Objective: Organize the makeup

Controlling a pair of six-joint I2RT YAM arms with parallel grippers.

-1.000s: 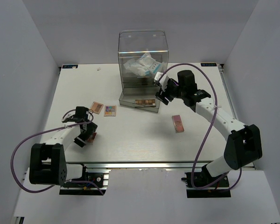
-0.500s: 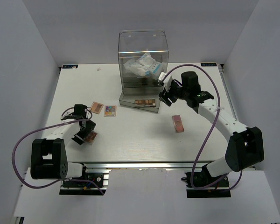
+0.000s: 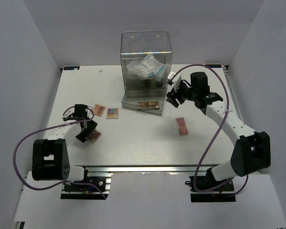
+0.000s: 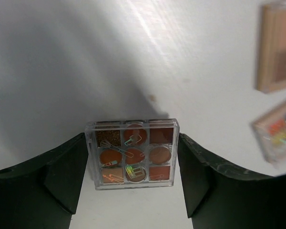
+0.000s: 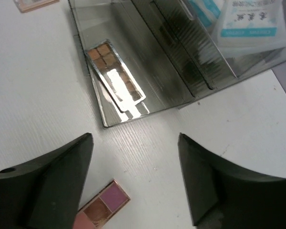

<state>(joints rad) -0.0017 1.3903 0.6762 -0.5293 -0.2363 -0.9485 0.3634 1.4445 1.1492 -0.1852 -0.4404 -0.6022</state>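
Note:
My left gripper [image 3: 88, 135] is shut on a clear palette of nine brown pans [image 4: 132, 152], a finger against each side, low over the table at the near left. A pink-brown palette [image 3: 99, 110] and a multicolour palette [image 3: 113, 113] lie just beyond it. My right gripper [image 3: 172, 98] is open and empty above the table, right of the open bottom drawer [image 3: 128, 106], which holds a long brown palette [image 3: 148, 104]. A pink palette [image 3: 181, 126] lies near it, also in the right wrist view [image 5: 102, 210]. A white-blue packet [image 3: 145, 68] sits inside the acrylic box.
The tall clear acrylic drawer box [image 3: 146, 40] stands at the back middle, its bottom drawer pulled out toward me. White walls close in the table on left, right and back. Purple cables loop from both arms.
My right gripper has moved right and back, away from the drawer's front. My left gripper has shifted slightly away from me and turned, with the brown palette between its fingers.

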